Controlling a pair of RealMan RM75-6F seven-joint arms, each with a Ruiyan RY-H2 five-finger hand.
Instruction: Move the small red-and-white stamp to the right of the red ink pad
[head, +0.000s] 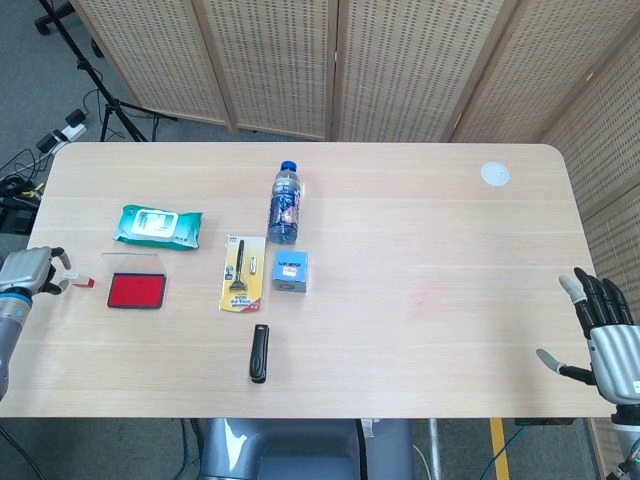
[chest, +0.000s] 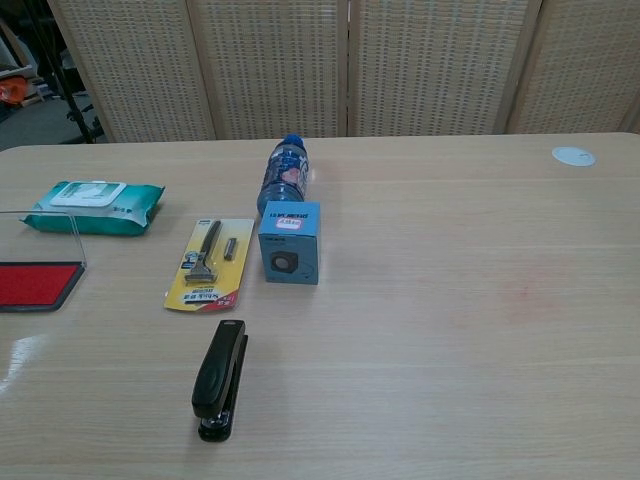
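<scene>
Two hands are seen in the head view only. The left hand (head: 25, 270) is held at the bench's (head: 430, 240) left edge with its fingers curled around the stamp (head: 76, 280), whose red-and-white end pokes out toward the ink pad (head: 136, 290); whether the stamp is actually pinched or merely touched cannot be told. Just beyond the stamp, away from the hand, the open ink pad is laid with its clear lid raised. Behind the pad a wipes pack (head: 158, 225) is placed. Further from the hand a carded razor (head: 240, 273), a blue box (head: 290, 271), a bottle (head: 284, 203) and a stapler (head: 259, 352) are found. The right hand (head: 602, 340) is held off the bench's right edge, fingers spread, holding nothing.
</scene>
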